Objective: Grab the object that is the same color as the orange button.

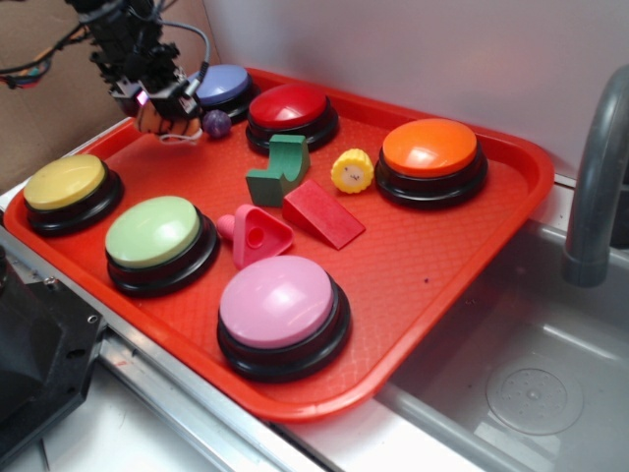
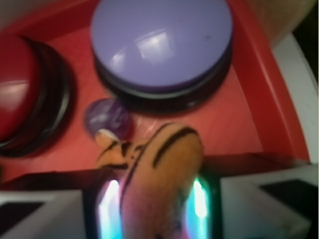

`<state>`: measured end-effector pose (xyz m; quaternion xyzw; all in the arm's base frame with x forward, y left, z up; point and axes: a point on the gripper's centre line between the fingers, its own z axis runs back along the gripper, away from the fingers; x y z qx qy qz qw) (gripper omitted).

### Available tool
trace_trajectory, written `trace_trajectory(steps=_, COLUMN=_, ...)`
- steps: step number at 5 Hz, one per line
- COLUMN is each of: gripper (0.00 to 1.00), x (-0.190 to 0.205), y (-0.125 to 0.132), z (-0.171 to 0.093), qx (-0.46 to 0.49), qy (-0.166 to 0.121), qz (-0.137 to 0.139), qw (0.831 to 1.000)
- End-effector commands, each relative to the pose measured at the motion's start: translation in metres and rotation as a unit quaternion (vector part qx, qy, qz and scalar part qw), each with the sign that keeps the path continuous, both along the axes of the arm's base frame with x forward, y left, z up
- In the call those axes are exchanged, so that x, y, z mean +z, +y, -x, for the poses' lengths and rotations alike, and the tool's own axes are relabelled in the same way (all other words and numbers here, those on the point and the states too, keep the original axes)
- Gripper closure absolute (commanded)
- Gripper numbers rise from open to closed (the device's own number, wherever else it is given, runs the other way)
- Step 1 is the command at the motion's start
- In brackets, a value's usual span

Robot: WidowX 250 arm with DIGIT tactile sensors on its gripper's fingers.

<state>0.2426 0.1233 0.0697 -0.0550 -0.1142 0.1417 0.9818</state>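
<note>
Beside the purple dome button (image 2: 160, 47), your hand (image 2: 154, 206) is clamped on the striped orange plush tiger (image 2: 159, 169) — grab done, apparently lifted.

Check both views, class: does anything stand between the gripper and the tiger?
Nothing does. In the wrist view the tiger already sits between the fingers of the gripper. The purple ball lies just beyond it, not in between.

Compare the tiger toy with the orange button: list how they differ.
The tiger toy is small, soft and dark-striped; the orange button is a large, plain, smooth dome on a black base. The tiger is clamped in the gripper at the tray's far left corner; the button sits untouched on the right side. Both are orange.
</note>
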Motion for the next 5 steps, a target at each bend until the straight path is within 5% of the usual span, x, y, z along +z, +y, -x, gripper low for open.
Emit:
trace_trajectory(steps=1, gripper=1.00, x=0.063, y=-0.043, z=0.015, qx=0.001, qy=0.011, qz=0.014, qw=1.000)
trace_trajectory(steps=3, gripper=1.00, x=0.071, y=-0.084, z=0.017, qx=-0.056, qy=0.072, qz=-0.009, qw=0.996)
trace_trajectory(steps=5, gripper=1.00, x=0.070, y=-0.104, z=0.013, qx=-0.090, qy=0.100, qz=-0.029, qw=0.991)
